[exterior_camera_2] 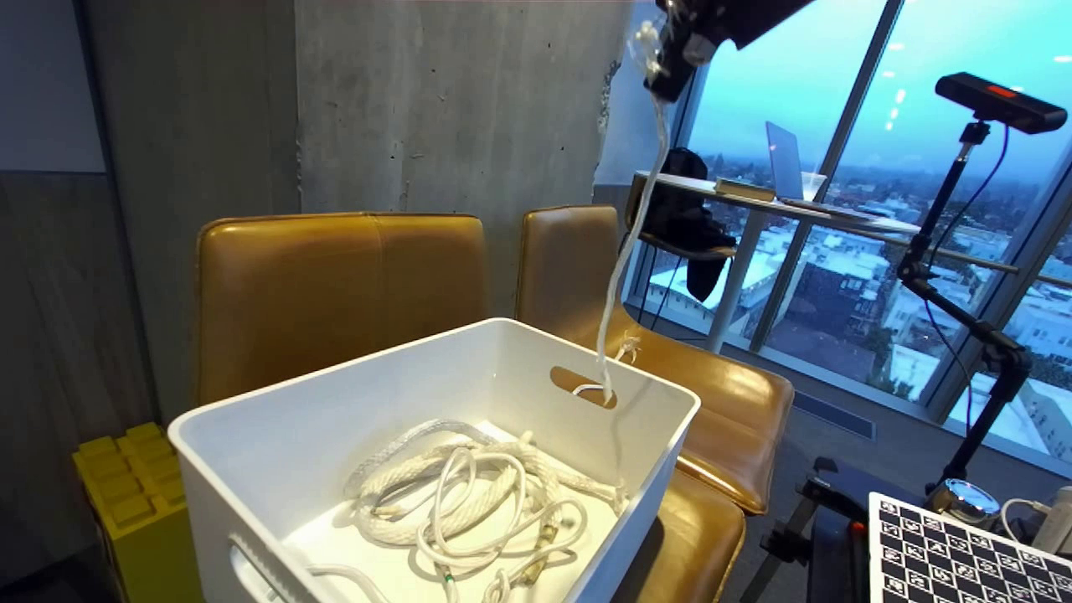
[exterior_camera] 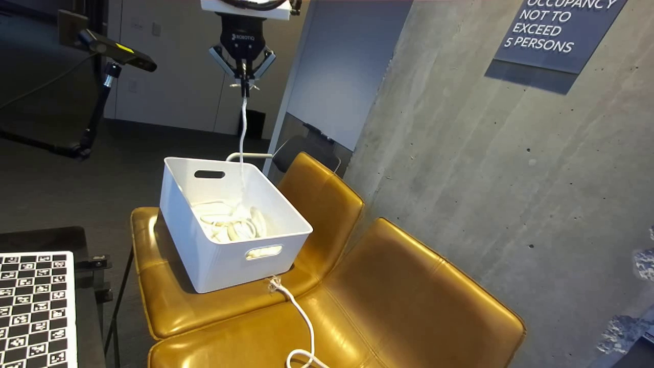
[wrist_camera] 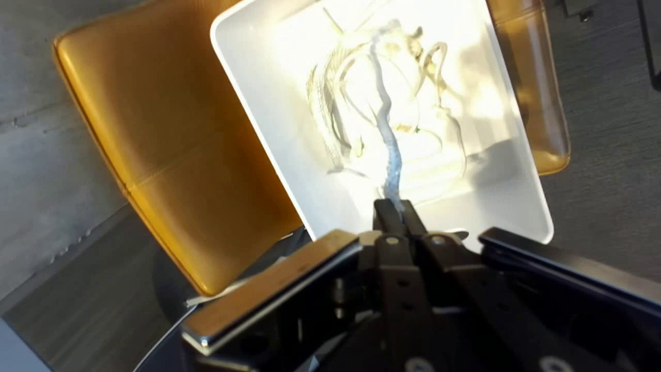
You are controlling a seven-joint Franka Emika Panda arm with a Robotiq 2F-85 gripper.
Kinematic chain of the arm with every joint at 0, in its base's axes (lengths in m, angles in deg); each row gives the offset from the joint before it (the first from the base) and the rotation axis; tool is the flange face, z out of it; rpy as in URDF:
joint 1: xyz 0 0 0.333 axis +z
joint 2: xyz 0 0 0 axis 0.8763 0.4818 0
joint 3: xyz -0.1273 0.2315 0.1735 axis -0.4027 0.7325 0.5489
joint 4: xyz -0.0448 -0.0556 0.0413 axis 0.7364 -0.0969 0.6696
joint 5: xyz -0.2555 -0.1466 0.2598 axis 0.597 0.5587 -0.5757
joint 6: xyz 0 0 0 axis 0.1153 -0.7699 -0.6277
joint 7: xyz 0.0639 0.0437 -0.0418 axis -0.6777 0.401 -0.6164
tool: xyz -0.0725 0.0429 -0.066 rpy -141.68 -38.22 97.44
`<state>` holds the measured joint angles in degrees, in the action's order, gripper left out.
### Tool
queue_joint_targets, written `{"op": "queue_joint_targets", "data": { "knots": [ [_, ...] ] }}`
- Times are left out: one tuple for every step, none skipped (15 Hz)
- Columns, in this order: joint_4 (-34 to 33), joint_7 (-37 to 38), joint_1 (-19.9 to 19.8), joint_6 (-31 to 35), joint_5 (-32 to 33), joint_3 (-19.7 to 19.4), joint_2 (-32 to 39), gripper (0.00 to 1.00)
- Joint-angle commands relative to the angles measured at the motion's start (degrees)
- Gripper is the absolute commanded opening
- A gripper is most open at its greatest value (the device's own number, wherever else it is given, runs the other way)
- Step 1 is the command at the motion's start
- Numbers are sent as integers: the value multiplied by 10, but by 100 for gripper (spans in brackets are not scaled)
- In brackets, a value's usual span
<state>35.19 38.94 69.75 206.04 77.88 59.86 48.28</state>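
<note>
My gripper point(exterior_camera: 245, 91) is shut on a white rope point(exterior_camera: 242, 130) high above a white bin point(exterior_camera: 240, 276). In an exterior view, the gripper point(exterior_camera_2: 662, 88) shows at the top with a frayed rope end beside its fingertips. The held rope point(exterior_camera_2: 630, 239) hangs down over the bin point(exterior_camera_2: 394, 373); I cannot tell whether its lower end touches anything. In the wrist view, the fingertips point(wrist_camera: 396, 212) pinch the rope point(wrist_camera: 384, 121) above the bin point(wrist_camera: 263, 108). Inside the bin lies a loose pile of white ropes and cords point(exterior_camera_2: 469, 494), washed out by light in the wrist view.
The bin stands on a tan leather chair point(exterior_camera: 179, 306); a second tan chair point(exterior_camera: 409, 286) adjoins it with another white rope point(exterior_camera: 306, 327) on its seat. A concrete wall point(exterior_camera: 460, 153) stands behind. A camera on a stand point(exterior_camera: 117, 51), a checkered board point(exterior_camera: 36, 312) and a yellow box point(exterior_camera_2: 142, 502) are nearby.
</note>
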Motion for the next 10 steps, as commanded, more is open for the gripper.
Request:
{"op": "queue_joint_targets", "data": {
  "knots": [
    [45, -24, -14, 13, -12, -29, -15, 1],
    [50, -25, -18, 12, -11, -35, -15, 1],
    [54, -30, -23, 14, -11, -42, -11, 1],
    [56, -33, -27, 14, -11, -48, -9, 1],
    [56, -36, -31, 13, -11, -53, -7, 1],
    [54, -37, -34, 13, -11, -57, -4, 1],
    [50, -36, -37, 14, -7, -59, 1, 1],
    [45, -34, -38, 16, -4, -59, 7, 1],
    [41, -29, -39, 20, 0, -58, 14, 1],
    [40, -25, -39, 25, 2, -55, 19, 1]
  ]
}}
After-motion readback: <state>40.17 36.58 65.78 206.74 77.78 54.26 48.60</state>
